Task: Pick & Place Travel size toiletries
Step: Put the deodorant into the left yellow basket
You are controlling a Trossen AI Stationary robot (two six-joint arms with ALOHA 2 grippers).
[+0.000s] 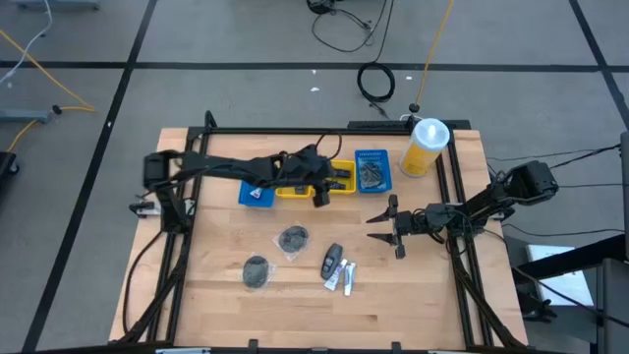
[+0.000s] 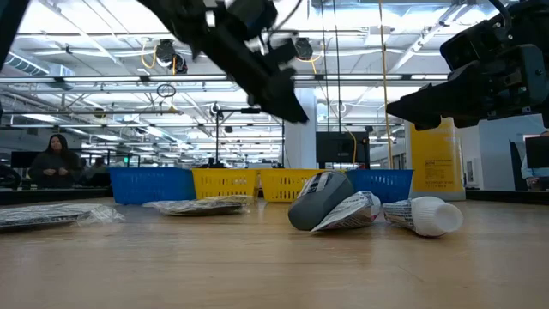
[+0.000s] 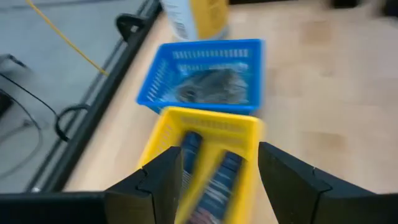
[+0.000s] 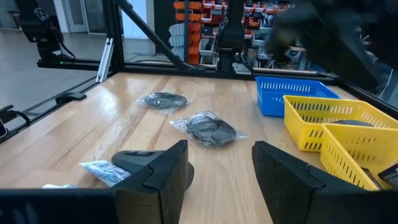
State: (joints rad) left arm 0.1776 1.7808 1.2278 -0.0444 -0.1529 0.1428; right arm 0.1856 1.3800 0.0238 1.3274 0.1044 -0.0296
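Observation:
Two grey discs in clear wrap (image 1: 293, 239) (image 1: 257, 270), a small dark device (image 1: 332, 260) and white-silver tubes (image 1: 344, 276) lie flat on the wooden table. In the right wrist view the discs (image 4: 211, 129) (image 4: 163, 99) and the device (image 4: 134, 158) lie ahead of my right gripper (image 4: 221, 155). That gripper (image 1: 381, 224) is open, to the right of the items, and holds nothing. My left gripper (image 1: 329, 182) hovers open over a yellow tray (image 3: 205, 134) that holds black flat packets (image 3: 214, 177). It touches nothing.
Four trays stand in a row at the table's far side: blue (image 1: 257, 194), two yellow (image 1: 295, 185) (image 1: 344, 187), and blue (image 1: 371, 169) with grey items inside. A tall yellow bottle (image 1: 425, 147) stands at the far right. A black frame runs along the table's edges. A person (image 2: 53, 161) stands in the room behind.

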